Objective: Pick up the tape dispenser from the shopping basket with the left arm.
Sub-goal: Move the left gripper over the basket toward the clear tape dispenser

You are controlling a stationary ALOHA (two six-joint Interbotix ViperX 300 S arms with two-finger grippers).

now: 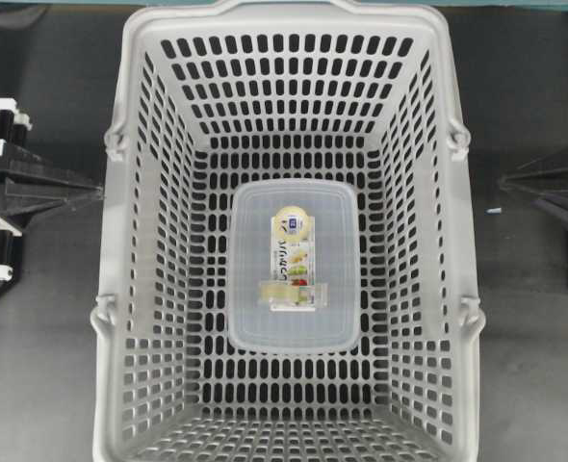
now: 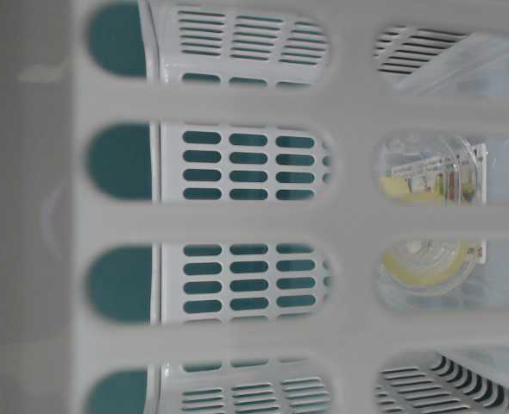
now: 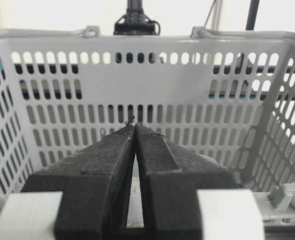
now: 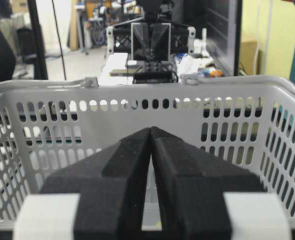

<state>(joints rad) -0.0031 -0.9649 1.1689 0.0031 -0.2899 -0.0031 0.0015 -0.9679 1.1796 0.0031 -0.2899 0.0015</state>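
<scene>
The tape dispenser (image 1: 294, 265), a small clear holder with a roll of yellowish tape, lies on the lid of a translucent plastic box in the light-grey shopping basket (image 1: 130, 58). It also shows through the wall slots in the table-level view (image 2: 431, 172). My left gripper (image 1: 99, 191) is shut and empty outside the basket's left wall; in its wrist view (image 3: 135, 125) the tips meet in front of the slotted wall (image 3: 137, 60). My right gripper (image 1: 501, 181) is shut and empty outside the right wall, its tips together in its wrist view (image 4: 151, 129).
The basket fills most of the dark table, and its high slotted walls (image 4: 137, 90) stand between each gripper and the dispenser. Its handles lie folded down on the rim. The near basket wall (image 2: 237, 216) blocks most of the table-level view.
</scene>
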